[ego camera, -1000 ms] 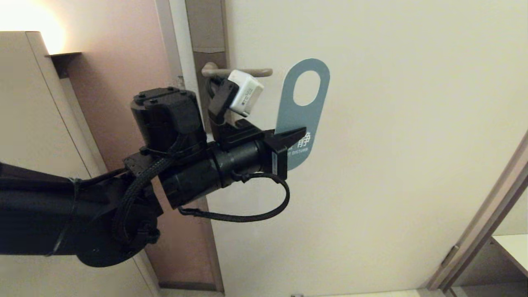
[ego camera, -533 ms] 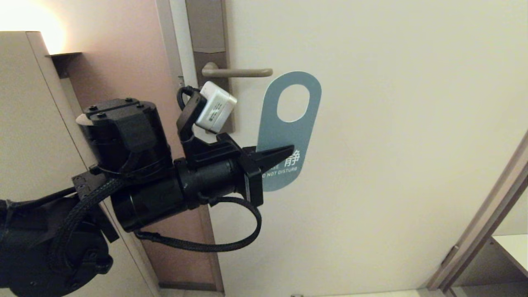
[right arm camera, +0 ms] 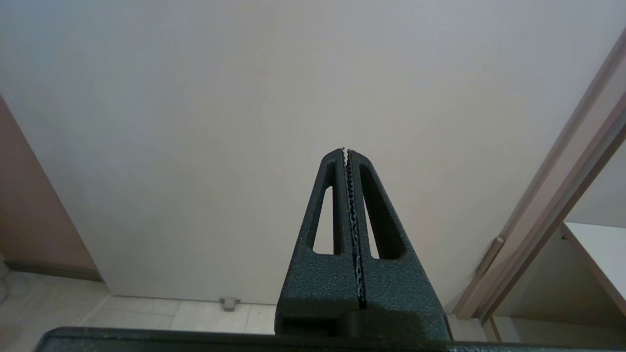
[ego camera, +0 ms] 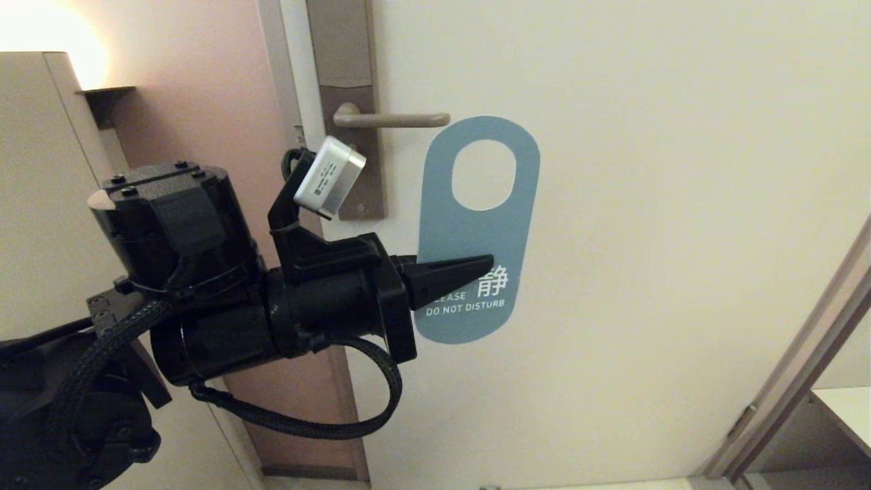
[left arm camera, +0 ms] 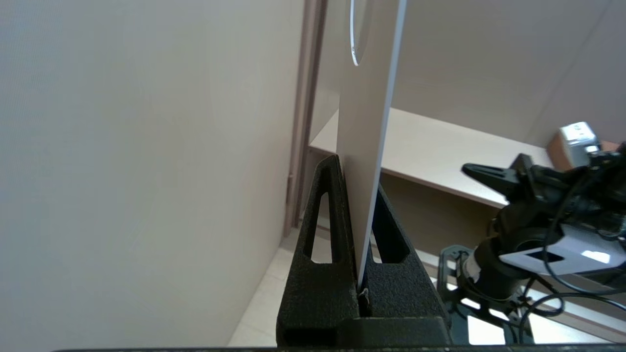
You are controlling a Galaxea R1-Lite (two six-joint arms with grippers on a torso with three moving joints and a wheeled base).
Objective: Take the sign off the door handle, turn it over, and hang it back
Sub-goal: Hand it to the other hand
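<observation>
- One sign [ego camera: 476,224], held: our left gripper [ego camera: 469,269] has its jaws pinched tight on the card's lower half, blue "DO NOT DISTURB" face toward the head camera; the left wrist view shows the card edge-on between the fingers [left arm camera: 337,230].
- One door handle [ego camera: 391,120], bare: the sign hangs free of it, just below and beside the lever's tip, clear of the door [ego camera: 646,204].
- One right gripper [right arm camera: 348,156], empty and closed, parked low facing the door.
- Risks, as we judge them: the grip sits on a thin, stiff card near one edge, so a quick wrist roll for the flip could let it pivot or slip out; a dropped card would land on the floor, out of easy reach.
- Further risk: the oval hole must meet the lever's rounded tip squarely; a tilted card would catch on the lever or scrape the door.
- Surroundings: handle plate [ego camera: 357,156], door frame [ego camera: 272,68], cabinet [ego camera: 41,170] on our left. Nothing stands between sign and lever; our own wrist camera [ego camera: 329,177] sits closest.
</observation>
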